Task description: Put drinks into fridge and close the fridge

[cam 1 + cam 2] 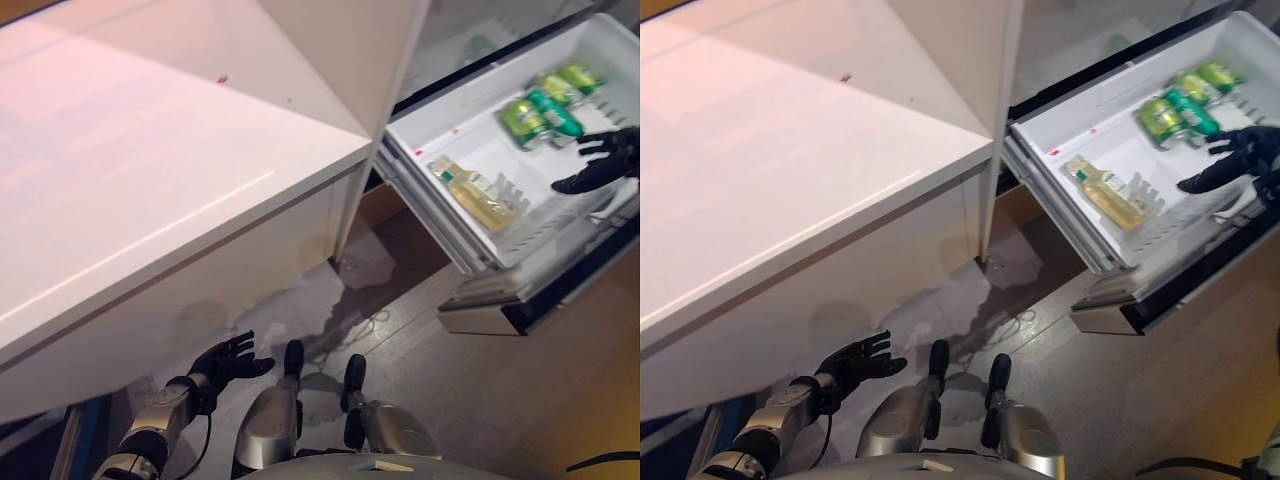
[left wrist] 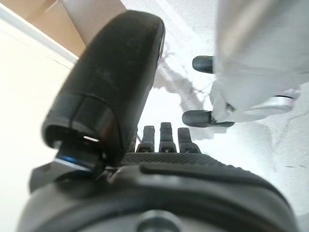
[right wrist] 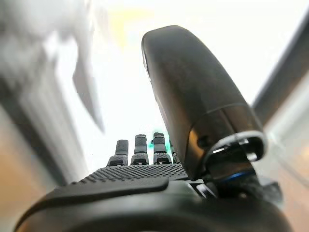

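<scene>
The white fridge drawer (image 1: 455, 150) is pulled out. Inside it, a yellow bottle (image 1: 472, 192) is laid on its side, and green cans (image 1: 545, 108) are laid together farther back. The right hand (image 1: 605, 160) is held over the drawer near the cans, fingers spread, holding nothing. The left hand (image 1: 228, 362) is held low under the white counter (image 1: 150, 170), fingers spread and empty.

right hand (image 1: 608, 160) cut off at frame edge (wrist unseen), drawer (image 1: 470, 245) partly cropped
</scene>
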